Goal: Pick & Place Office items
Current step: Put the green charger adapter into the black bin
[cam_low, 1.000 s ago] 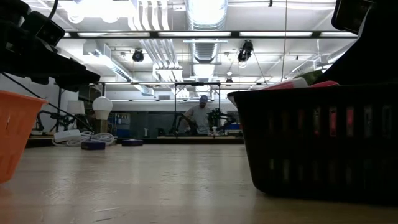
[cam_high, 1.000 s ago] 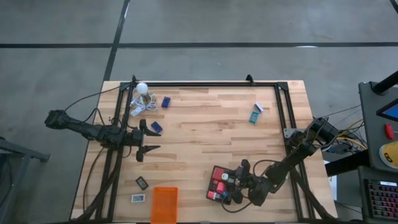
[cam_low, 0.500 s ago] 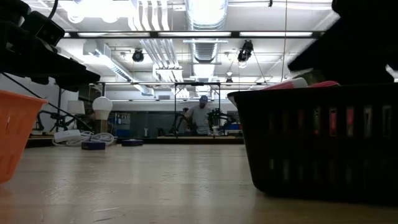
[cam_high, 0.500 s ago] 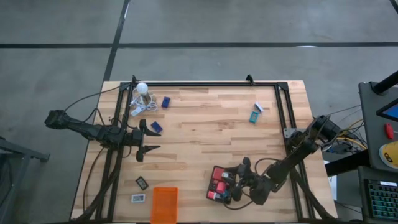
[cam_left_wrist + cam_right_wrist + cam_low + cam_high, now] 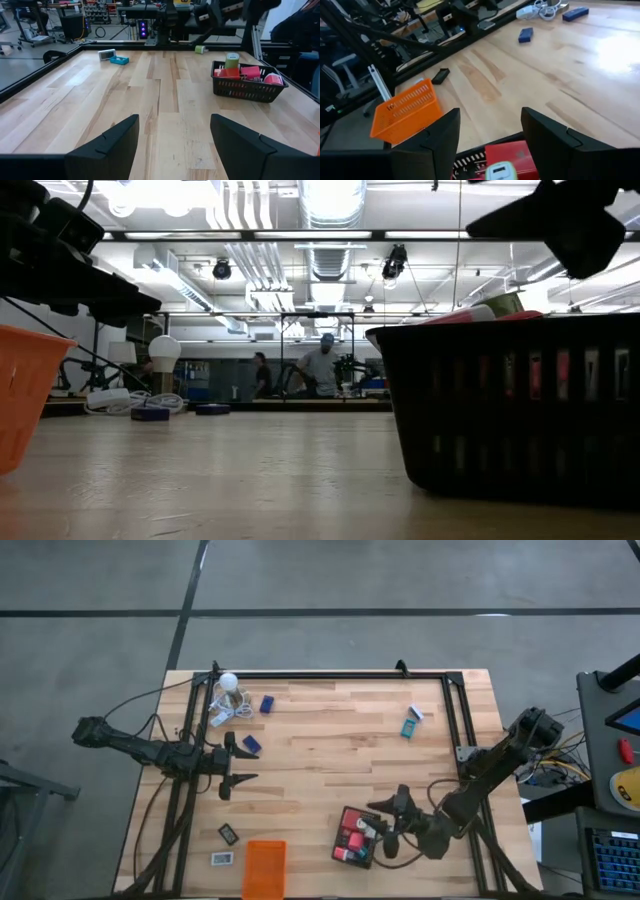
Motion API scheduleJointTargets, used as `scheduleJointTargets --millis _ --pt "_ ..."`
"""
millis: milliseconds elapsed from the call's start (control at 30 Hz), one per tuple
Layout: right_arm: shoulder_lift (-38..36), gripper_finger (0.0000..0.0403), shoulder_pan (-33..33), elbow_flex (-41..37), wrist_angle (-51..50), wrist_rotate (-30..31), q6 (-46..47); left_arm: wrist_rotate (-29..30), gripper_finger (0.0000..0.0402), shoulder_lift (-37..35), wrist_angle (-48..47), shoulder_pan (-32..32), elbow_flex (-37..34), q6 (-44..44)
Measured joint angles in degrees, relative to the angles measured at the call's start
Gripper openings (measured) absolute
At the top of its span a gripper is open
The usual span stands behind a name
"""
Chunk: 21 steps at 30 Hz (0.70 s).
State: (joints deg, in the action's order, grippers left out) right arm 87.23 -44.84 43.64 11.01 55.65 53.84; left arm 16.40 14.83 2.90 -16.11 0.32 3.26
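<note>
The table [image 5: 330, 755] is pale wood planks, smooth with a soft sheen where the light hits. The black basket [image 5: 248, 88] and the orange basket [image 5: 407, 111] both look like slotted plastic, the black one pretty matt. Gripper fingers [image 5: 105, 145] look like matt dark plastic too.

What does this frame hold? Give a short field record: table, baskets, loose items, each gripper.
table: wood top, black frame
black basket: near edge, right of centre; holds red and pink items
orange basket: near edge, nothing seen inside
loose items: two blue blocks far left by a lamp; teal box far right; two small rectangles near left
left gripper: open, empty, left of centre
right gripper: open, empty, over the black basket's right edge
</note>
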Motion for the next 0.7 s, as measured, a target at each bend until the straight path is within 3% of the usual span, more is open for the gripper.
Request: scheduleJointTargets --millis 167,500,700 --pt "-4.96 0.0208 -0.02 0.00 -5.52 -0.01 0.74 0.00 0.0253 0.00 0.02 0.01 0.00 -0.01" --pt "-14.62 0.0207 -0.02 0.00 -26.70 -1.13 20.33 0.00 0.0253 0.00 0.01 0.01 0.00 0.01" --pt "-17.35 0.0207 0.00 0.00 -34.38 -9.75 33.16 0.00 0.0252 0.00 0.00 0.01 0.00 0.00"
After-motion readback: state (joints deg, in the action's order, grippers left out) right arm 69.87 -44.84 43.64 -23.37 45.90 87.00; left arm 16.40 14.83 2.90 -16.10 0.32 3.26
